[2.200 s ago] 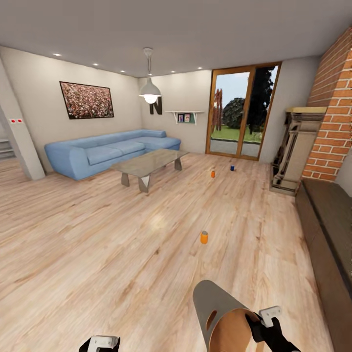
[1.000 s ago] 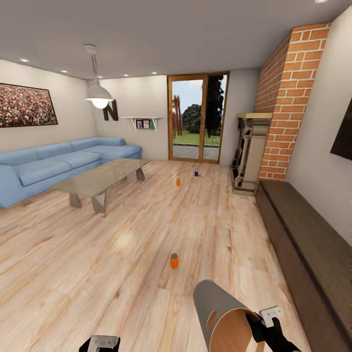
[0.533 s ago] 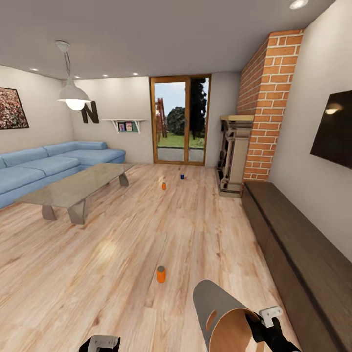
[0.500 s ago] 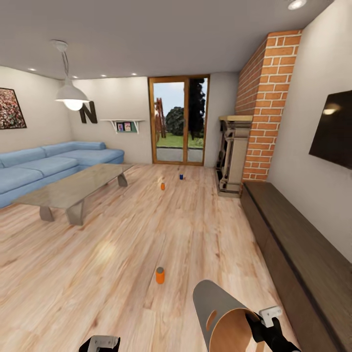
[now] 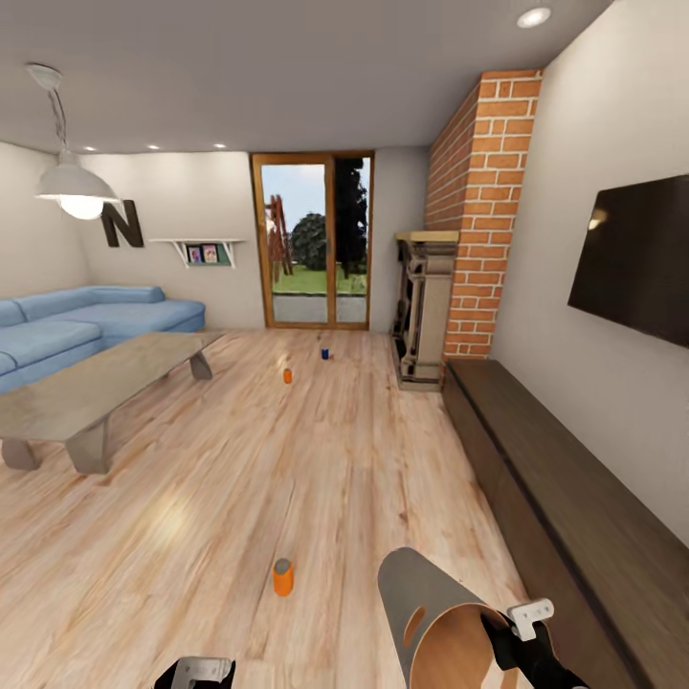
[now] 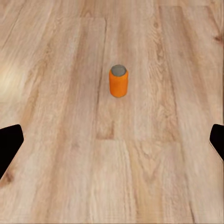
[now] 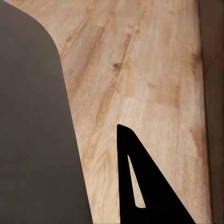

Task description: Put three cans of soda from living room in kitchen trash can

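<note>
Both arms are held low, at the bottom edge of the head view. The right end effector (image 5: 504,639) is closed on the rim of a trash can (image 5: 431,612) — a grey cylinder with a light brown inside, tilted so that its open mouth faces the camera. In the right wrist view the grey wall of the trash can (image 7: 32,130) is seen just beside one dark finger (image 7: 140,186).

Of the left end effector (image 5: 196,673) a white and black part is seen low in the head view. In the left wrist view its two dark fingertips (image 6: 8,147) are spread wide apart at the two edges, and nothing is held between them.

The nearest orange can (image 5: 282,577) stands upright on the wood floor (image 5: 316,459), a little ahead of the left end effector; its top is grey (image 6: 118,80). A second orange can (image 5: 287,376) and a dark blue can (image 5: 324,353) stand far ahead, near the glass doors (image 5: 314,244) and left of the fireplace (image 5: 421,311). A blue sofa (image 5: 86,321) and a low coffee table (image 5: 91,388) are placed at the left.
</note>
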You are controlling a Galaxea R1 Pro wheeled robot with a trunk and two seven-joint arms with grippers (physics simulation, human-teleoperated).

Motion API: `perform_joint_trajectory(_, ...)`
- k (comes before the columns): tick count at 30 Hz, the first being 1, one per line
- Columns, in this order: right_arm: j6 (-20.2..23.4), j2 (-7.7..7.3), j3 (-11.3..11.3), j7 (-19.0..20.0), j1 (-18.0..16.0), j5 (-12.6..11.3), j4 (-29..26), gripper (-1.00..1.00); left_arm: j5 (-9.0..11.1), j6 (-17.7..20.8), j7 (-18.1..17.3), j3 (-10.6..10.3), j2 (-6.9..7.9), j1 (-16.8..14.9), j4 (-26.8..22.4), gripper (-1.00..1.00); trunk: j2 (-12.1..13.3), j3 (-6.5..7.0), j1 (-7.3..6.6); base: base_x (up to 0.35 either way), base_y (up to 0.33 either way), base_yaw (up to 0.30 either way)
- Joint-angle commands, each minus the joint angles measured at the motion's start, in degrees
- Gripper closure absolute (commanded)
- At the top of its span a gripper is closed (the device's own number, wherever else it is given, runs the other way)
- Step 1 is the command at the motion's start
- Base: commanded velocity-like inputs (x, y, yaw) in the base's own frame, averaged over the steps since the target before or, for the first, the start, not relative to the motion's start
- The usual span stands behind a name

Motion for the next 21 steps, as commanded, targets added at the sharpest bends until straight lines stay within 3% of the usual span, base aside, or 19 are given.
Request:
perform_joint_trajectory(1, 0.0, 0.01, -0.3, 0.0, 0.0, 0.0, -0.1, 1.0, 0.0, 0.0, 0.0, 0.0, 0.0, 0.0, 0.0, -1.0, 0.0, 0.06, 0.0, 0.321, 0.005, -0.21)
perform_joint_trajectory(13, 0.0, 0.01, -0.3, 0.0, 0.0, 0.0, -0.1, 1.0, -0.1, 0.1, -0.2, -0.1, 0.07, 0.0, 0.0, -1.0, 0.0, 0.62, 0.0, 0.322, 0.082, -0.19)
perform_joint_trajectory(21, 0.0, 0.01, -0.3, 0.0, 0.0, 0.0, -0.1, 1.0, -0.1, 0.3, -1.3, -1.2, 0.13, 0.0, 0.0, -1.0, 0.0, 0.79, 0.0, 0.323, 0.109, -0.049)
